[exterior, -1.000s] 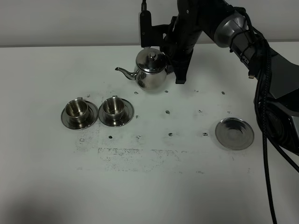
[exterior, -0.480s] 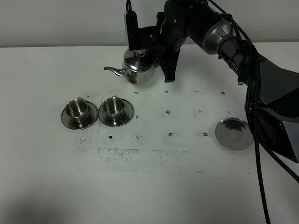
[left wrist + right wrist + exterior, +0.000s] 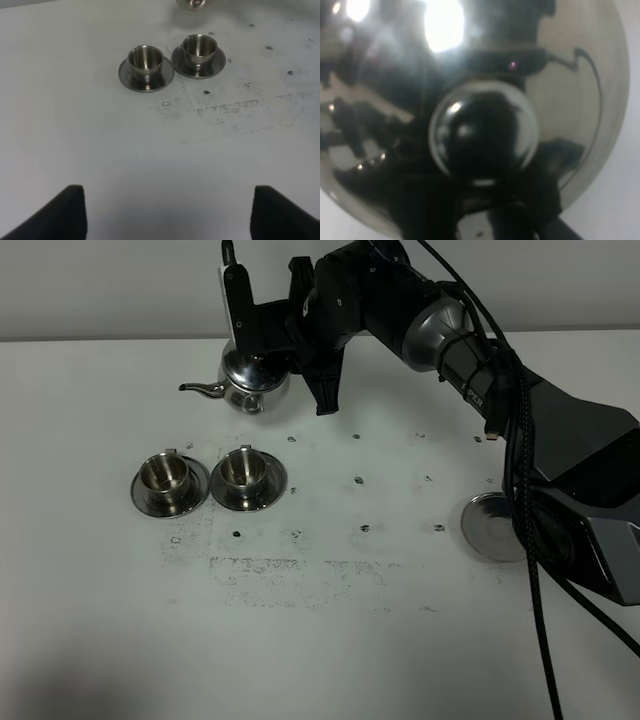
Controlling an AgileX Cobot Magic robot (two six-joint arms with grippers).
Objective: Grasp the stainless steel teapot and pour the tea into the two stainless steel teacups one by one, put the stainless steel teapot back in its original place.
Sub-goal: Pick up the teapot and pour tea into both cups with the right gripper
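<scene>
Listing what you can verify: right gripper (image 3: pixel 280 358), closed on the ring handle of the stainless steel teapot (image 3: pixel 243 388), though the black wrist buries the grip itself. You cannot tell whether the pot's base touches the table (image 3: pixel 330 640). It is held at the far side, behind the left teacup (image 3: pixel 163 474) and the right teacup (image 3: pixel 243 469), with its spout pointing left. Right wrist view: only the domed lid and knob (image 3: pixel 482 132), blurred by glare. Left gripper (image 3: pixel 167 215): fingers (image 3: pixel 65 212) spread wide, holding nothing, cut off at the frame edge. Spare saucer (image 3: pixel 490 525): partly covered by the arm's cable.
</scene>
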